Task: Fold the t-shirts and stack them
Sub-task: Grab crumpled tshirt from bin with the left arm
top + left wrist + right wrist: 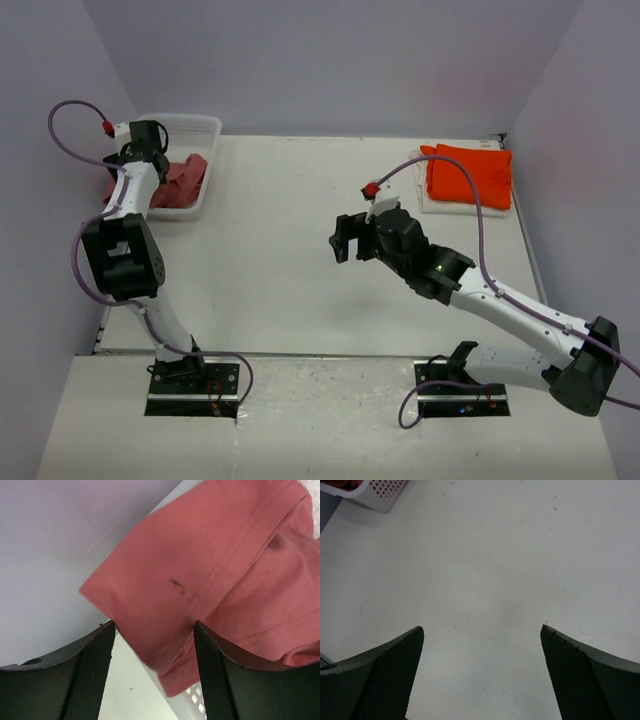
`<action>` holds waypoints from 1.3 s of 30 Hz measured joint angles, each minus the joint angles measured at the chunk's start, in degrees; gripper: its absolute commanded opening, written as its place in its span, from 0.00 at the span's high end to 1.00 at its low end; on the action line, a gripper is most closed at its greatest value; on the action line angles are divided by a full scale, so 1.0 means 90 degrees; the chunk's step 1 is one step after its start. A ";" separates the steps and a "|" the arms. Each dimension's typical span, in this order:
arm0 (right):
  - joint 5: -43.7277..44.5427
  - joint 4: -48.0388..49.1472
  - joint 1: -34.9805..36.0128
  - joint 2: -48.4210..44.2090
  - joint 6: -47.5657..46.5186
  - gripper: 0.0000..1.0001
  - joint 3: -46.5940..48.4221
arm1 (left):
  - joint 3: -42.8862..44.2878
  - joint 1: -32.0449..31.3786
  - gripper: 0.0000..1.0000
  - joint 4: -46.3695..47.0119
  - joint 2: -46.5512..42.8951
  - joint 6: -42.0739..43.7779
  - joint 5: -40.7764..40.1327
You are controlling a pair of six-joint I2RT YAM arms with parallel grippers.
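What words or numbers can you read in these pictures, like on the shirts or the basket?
None: no word, number or sign can be read anywhere.
The rose-red t-shirt is plain, with only small dark specks.
The orange t-shirt is plain too.
The white mesh basket shows no label.

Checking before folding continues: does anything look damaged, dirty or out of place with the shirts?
Yes. The rose-red t-shirt has small dark marks beside a stitched seam, like a stain, and part of it hangs over the basket rim. The folded orange t-shirt looks tidy.
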 measured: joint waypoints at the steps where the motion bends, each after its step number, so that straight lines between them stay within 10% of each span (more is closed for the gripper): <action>1: 0.0000 0.0012 0.0000 0.0000 0.0000 0.01 0.0000 | 0.0073 0.0017 0.36 0.0002 0.0068 0.0000 0.0027; 10: -0.0049 0.0049 0.0000 0.0158 0.0002 0.01 0.0000 | 0.0304 0.0036 0.57 0.0036 0.0243 -0.0005 0.0367; 14: -0.0053 0.0044 0.0002 0.0279 0.0005 0.01 0.0000 | 0.0325 0.0036 1.00 0.0032 0.0250 -0.0015 0.0488; 28: 0.0338 0.0032 0.0002 0.1061 0.0075 0.01 0.0160 | 0.1251 -0.0559 1.00 -0.0272 -0.0801 0.0107 0.2174; 39: 0.1399 -0.0578 0.0005 0.1926 0.0641 0.01 0.0784 | 0.3116 -0.1979 1.00 0.0986 -0.3521 0.0483 0.6132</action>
